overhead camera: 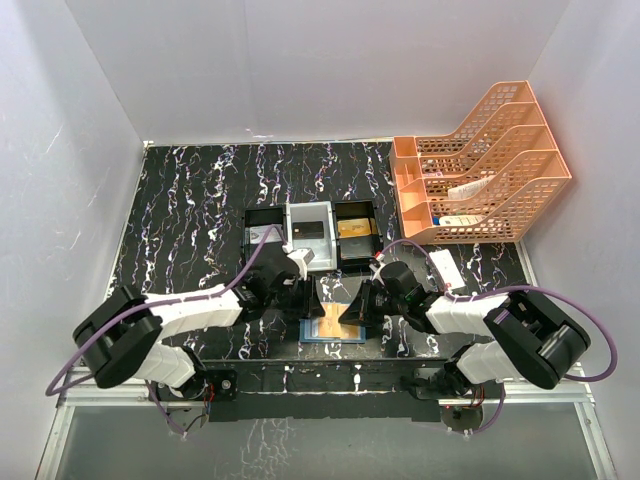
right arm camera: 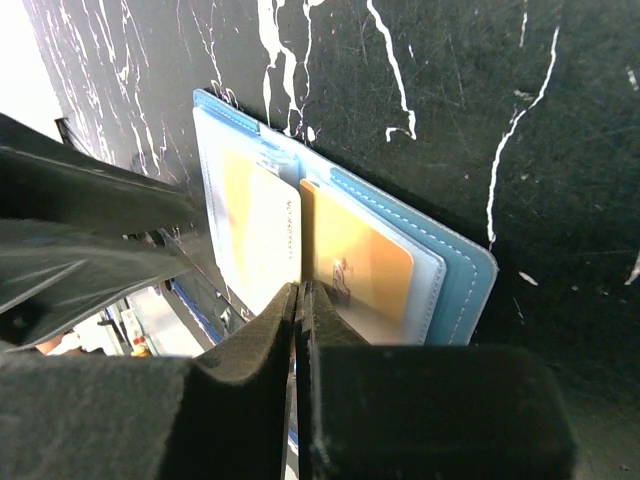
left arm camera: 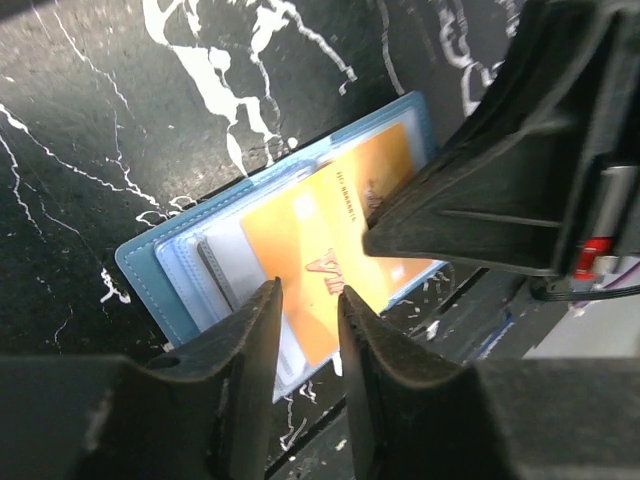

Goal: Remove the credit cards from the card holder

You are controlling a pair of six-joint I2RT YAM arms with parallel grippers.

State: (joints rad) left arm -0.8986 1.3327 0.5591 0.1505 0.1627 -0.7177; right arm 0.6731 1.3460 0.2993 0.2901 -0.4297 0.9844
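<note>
The gold card (left arm camera: 310, 250) fills the middle of my left wrist view, tilted up off the open holder (left arm camera: 150, 270) beneath it. My right pincer (right arm camera: 300, 292) is clenched on that card's edge. In its own view the two fingers meet at lower centre with the thin card between them. A pale card (right arm camera: 262, 235) sits in the holder's left half there.

The holder lies flat on the table (overhead camera: 190, 220), at the lower middle of the top view, by the near edge and between my two arms.

My left pincer (left arm camera: 305, 300) is at the bottom centre of its view, released, with its jaws a little apart. The gold card's lower end shows face-on through the gap, so it is not pinched there.

Just above the holder in the top view stands the tray (overhead camera: 262, 235), with three compartments side by side. A dark card (overhead camera: 308, 230) lies in the white middle one and a second gold card (overhead camera: 355, 228) in the right one. A white box (overhead camera: 446, 270) lies on the table to the right of the tray, close to my right arm. A peach rack (overhead camera: 500, 150) stands in the upper right corner.
</note>
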